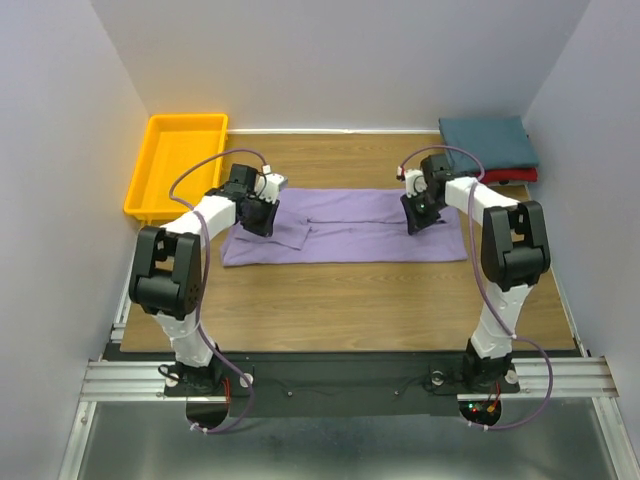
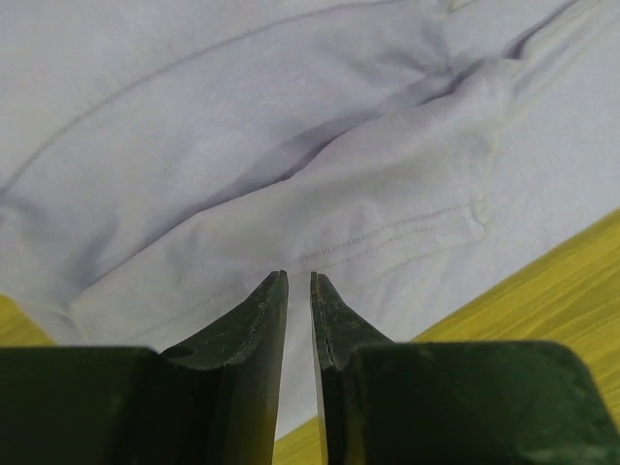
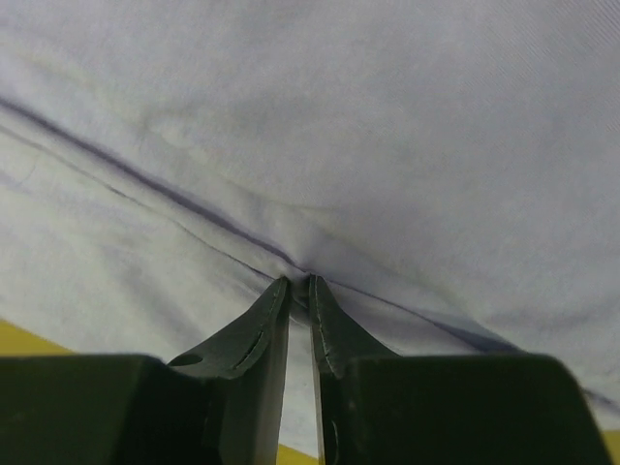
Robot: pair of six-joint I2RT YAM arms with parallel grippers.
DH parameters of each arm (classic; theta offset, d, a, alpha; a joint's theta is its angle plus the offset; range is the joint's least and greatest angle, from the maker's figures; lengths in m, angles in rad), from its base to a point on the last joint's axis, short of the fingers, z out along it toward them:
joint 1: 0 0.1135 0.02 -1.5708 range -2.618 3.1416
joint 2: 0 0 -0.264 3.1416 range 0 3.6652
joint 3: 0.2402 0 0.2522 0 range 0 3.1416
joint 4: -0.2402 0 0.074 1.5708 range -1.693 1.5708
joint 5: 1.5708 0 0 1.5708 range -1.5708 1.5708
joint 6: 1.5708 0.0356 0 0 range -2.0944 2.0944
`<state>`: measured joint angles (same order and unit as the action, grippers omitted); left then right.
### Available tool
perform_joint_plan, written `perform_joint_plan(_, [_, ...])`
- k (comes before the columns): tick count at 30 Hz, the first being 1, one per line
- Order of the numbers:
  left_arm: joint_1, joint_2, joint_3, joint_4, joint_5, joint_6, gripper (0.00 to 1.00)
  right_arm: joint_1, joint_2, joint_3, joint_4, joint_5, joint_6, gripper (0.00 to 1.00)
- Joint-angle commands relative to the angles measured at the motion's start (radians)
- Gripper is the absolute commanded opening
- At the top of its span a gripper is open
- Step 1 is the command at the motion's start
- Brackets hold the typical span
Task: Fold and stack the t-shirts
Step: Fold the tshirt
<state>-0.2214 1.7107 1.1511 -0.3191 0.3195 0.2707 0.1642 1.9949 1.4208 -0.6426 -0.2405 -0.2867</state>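
Purple shirt [image 1: 370, 228] lies spread across mid-surface [image 1: 350, 305], with bare wood along its near edge. The right end effector [image 3: 299, 283] pinches a crease of it. The left end effector [image 2: 298, 279] is at a stitched hem, jaws nearly together, grip unclear. Teal shirt [image 1: 487, 142] sits on red shirt [image 1: 527, 176] in the far right corner.

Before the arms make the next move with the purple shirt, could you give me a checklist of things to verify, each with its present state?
1. Grip of right end effector on lavender t-shirt: ok, cloth puckers at its tips.
2. Grip of left end effector: cannot tell; narrow gap, tips at a hem.
3. Shirt lying smooth: not ok, a ridge runs beside the left end effector.
4. Folded teal t-shirt on red t-shirt, apart from the lavender one: ok.
5. Yellow tray apart from the shirt: ok.
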Motion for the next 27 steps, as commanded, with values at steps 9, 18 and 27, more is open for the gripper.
perform_joint_plan(9, [-0.019,0.461,0.476,-0.072,-0.175,0.024,0.21,0.193,-0.18,-0.273,-0.229,-0.446,0.017,0.2])
perform_joint_plan(18, [-0.042,0.483,0.879,-0.086,-0.148,0.098,0.34,0.123,-0.205,-0.043,-0.244,-0.221,-0.022,0.25])
perform_joint_plan(27, [-0.044,0.245,0.53,0.005,-0.082,-0.04,0.29,0.123,-0.082,-0.126,-0.137,-0.154,-0.054,0.18])
